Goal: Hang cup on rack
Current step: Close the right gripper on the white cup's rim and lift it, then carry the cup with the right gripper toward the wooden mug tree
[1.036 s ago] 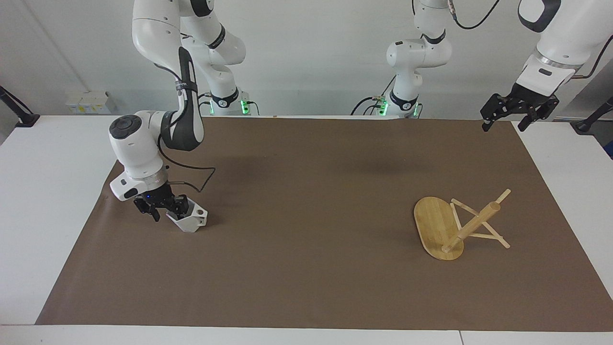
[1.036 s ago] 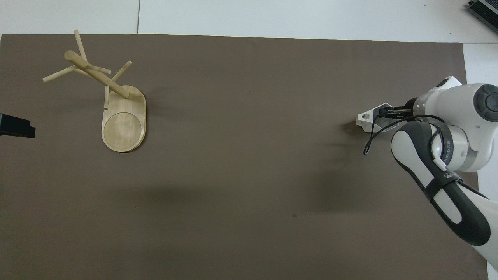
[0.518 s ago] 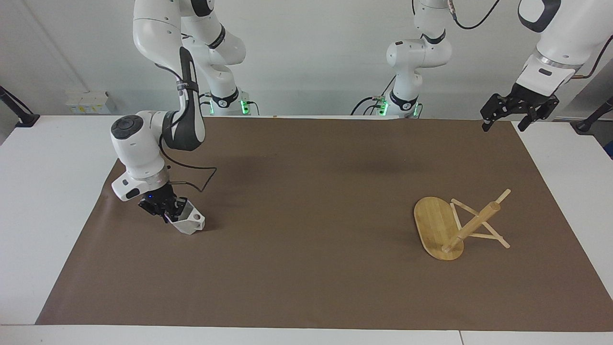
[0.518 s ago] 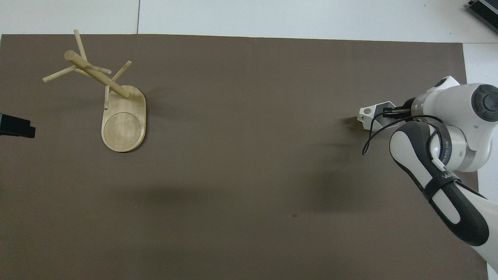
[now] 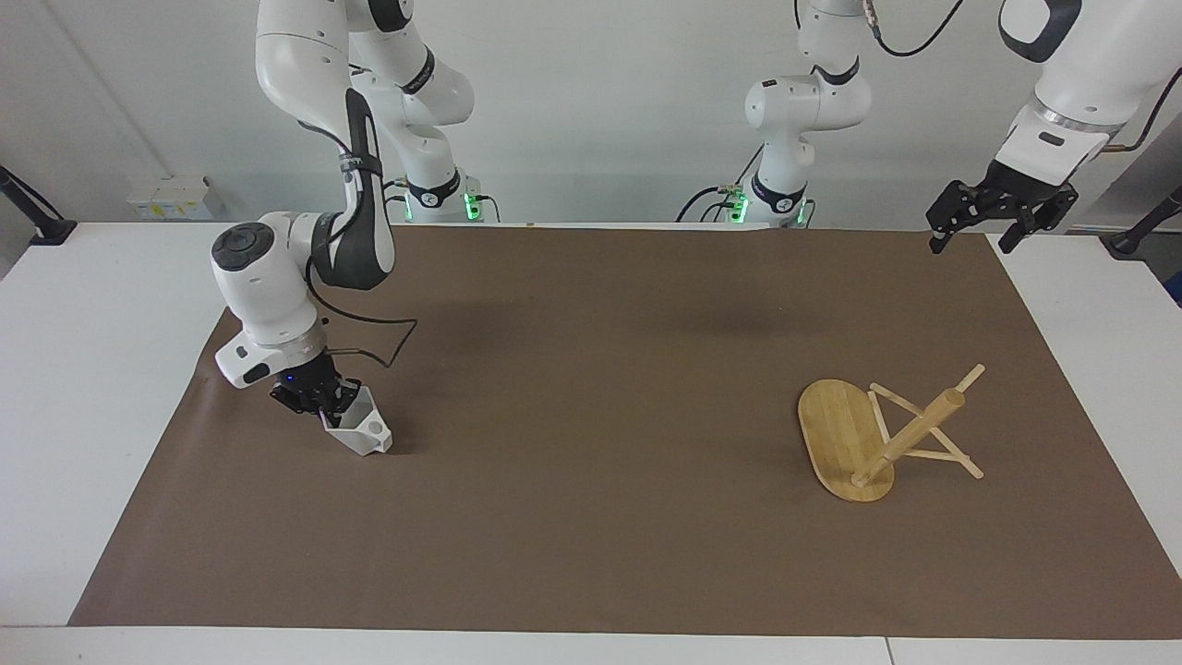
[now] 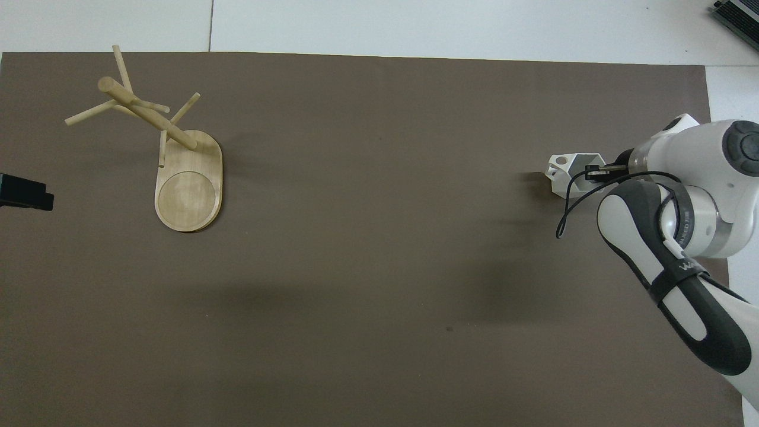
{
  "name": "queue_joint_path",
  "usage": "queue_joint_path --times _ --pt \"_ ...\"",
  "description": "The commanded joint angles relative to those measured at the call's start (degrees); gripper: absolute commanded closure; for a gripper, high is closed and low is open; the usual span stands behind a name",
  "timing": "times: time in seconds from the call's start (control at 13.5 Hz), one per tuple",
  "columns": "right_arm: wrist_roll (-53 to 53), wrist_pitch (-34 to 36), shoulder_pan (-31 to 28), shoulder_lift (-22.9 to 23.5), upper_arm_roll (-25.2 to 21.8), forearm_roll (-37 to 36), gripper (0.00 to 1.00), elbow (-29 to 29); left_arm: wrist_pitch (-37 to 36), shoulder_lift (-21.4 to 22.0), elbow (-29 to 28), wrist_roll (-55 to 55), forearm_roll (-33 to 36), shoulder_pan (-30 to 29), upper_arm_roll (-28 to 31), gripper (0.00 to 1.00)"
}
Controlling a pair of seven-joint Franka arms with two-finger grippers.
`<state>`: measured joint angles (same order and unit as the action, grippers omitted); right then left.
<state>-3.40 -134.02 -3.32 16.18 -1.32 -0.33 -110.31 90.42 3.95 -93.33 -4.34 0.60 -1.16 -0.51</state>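
The white faceted cup [image 5: 362,429] sits tilted at the brown mat's right-arm end, its pierced handle pointing away from the arm; in the overhead view the cup [image 6: 566,172] shows its open hexagonal rim. My right gripper [image 5: 323,399] is shut on the cup's wall at the rim, one finger inside. The bamboo rack [image 5: 877,434] stands on its oval base toward the left arm's end, its pegs bare; from overhead the rack [image 6: 160,127] is apart from both grippers. My left gripper [image 5: 970,242] hangs open, high over the middle of the mat's edge at its own end.
A brown mat [image 5: 591,369] covers most of the white table [image 5: 92,369]. A black cable [image 5: 369,342] loops from the right wrist just above the mat, beside the cup. Only a dark tip of the left gripper [image 6: 24,193] shows at the overhead view's edge.
The right gripper has closed on the cup's wall, and the cup has turned and tipped more upright in the grip. The left arm has stayed still.
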Motion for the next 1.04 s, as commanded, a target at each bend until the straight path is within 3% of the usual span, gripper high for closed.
queue_joint_path --times 0.0,0.37,0.67,0.96 --pt "-0.3 6.6 -0.3 -0.8 0.4 -0.1 1.00 4.6 0.1 1.0 -1.1 -0.4 -0.3 -0.5 0.0 0.00" --pt "-0.7 17.3 -0.3 -3.1 3.5 1.4 1.00 13.7 -0.3 1.0 -1.1 -0.4 -0.2 -0.5 -0.1 0.00" --pt "-3.0 19.0 -0.3 -6.5 8.6 13.5 1.00 18.4 -0.3 1.0 -1.1 -0.4 -0.2 -0.5 0.0 0.00" --pt "-6.6 16.0 -0.3 -6.7 15.3 26.4 1.00 22.1 -0.4 1.0 -1.1 -0.8 -0.2 -0.6 0.2 0.00"
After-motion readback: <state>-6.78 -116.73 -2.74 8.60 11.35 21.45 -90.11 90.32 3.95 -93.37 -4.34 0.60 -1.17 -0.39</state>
